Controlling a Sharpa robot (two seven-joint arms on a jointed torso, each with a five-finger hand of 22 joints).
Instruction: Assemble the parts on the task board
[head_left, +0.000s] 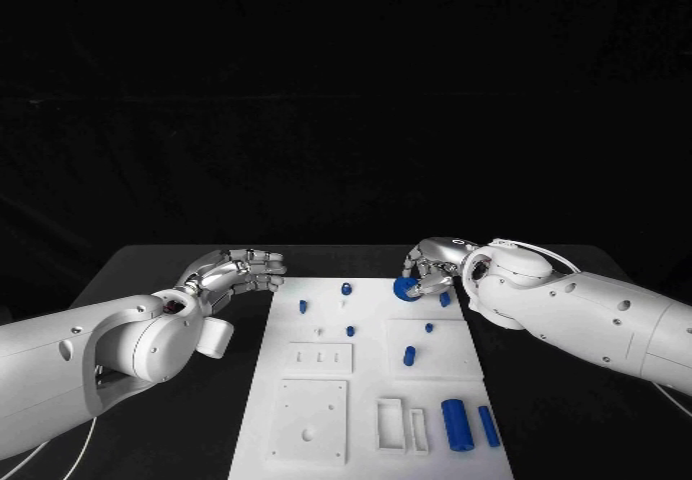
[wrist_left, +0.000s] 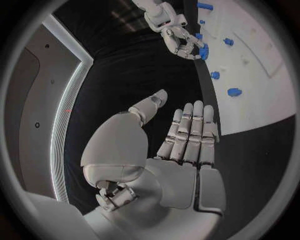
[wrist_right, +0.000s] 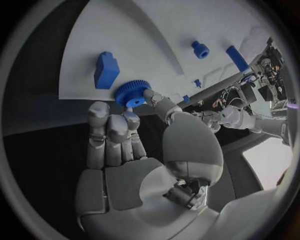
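Observation:
The white task board (head_left: 378, 380) lies in the middle of the black table. My right hand (head_left: 433, 266) hovers over the board's far right corner and pinches a blue gear (head_left: 408, 289) between thumb and fingers. The toothed gear (wrist_right: 132, 93) sits at the fingertips (wrist_right: 150, 96), just inside the board's edge, beside a blue block (wrist_right: 106, 70). My left hand (head_left: 240, 270) hangs over the bare table left of the board; its fingers (wrist_left: 190, 131) are stretched out and hold nothing. The left wrist view also catches the right hand (wrist_left: 175, 35) with the gear (wrist_left: 203, 52).
Several small blue pegs (head_left: 349, 330) stand on the far half of the board. Two long blue cylinders (head_left: 456, 424) lie at its near right, beside white rectangular frames (head_left: 391, 422). A square plate (head_left: 309, 420) fills the near left.

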